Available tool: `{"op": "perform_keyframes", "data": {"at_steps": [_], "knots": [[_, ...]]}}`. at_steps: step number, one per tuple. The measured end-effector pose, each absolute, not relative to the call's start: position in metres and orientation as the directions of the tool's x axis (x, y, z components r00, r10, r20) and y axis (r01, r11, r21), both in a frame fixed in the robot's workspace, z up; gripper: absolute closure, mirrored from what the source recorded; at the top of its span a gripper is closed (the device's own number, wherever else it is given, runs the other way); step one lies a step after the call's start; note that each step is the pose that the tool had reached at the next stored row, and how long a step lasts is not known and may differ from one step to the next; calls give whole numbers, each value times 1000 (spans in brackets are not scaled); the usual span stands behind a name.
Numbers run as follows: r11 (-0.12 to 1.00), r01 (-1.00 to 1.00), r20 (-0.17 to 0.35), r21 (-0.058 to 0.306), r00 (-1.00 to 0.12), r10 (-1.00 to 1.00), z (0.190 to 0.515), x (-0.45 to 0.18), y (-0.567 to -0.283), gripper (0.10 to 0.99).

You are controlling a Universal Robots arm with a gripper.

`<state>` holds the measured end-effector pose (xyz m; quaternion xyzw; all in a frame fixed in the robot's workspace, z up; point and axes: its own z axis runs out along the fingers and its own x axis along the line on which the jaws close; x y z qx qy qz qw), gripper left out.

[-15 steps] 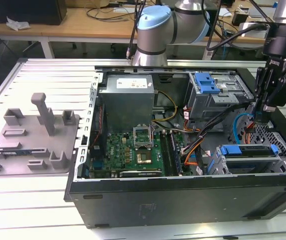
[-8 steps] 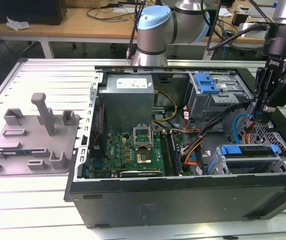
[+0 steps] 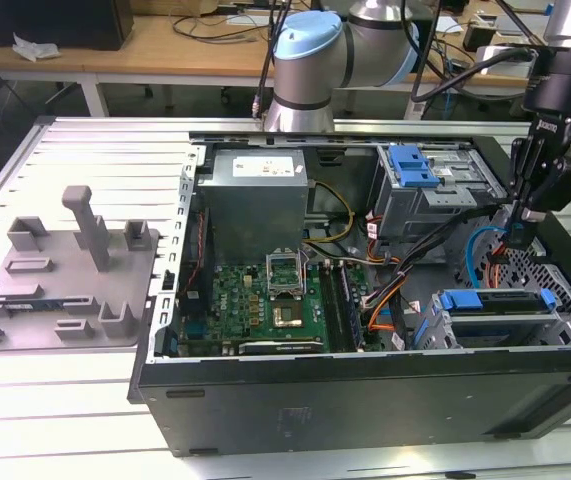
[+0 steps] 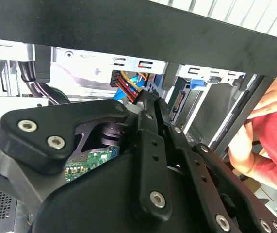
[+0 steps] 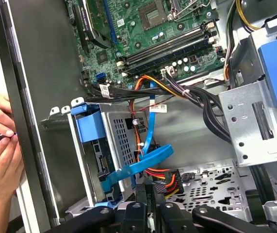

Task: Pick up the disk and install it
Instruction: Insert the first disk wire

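In the exterior view, the open computer case lies on the tabletop. My pincer hangs inside the case at its far end on the exterior view's right, above loose cables. Its fingers are drawn together, with something thin between them. The disk, with its blue frame, sits in the drive cage in the case's near corner on that same side, just below my pincer and apart from it.

In the second wrist view, my pincer points narrow into the case. A person's hand is outside the case wall.

In the first wrist view, my pincer is closed beside the orange and red wires. The disk stands in its cage against the case wall, with a blue cable on the cage's other side.
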<state>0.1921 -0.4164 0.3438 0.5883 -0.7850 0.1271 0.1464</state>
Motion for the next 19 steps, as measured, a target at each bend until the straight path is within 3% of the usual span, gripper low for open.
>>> {"op": "perform_keyframes", "data": {"at_steps": [19], "knots": [[276, -961, 354, -24, -266, -897, 352, 190, -431, 918]]}}
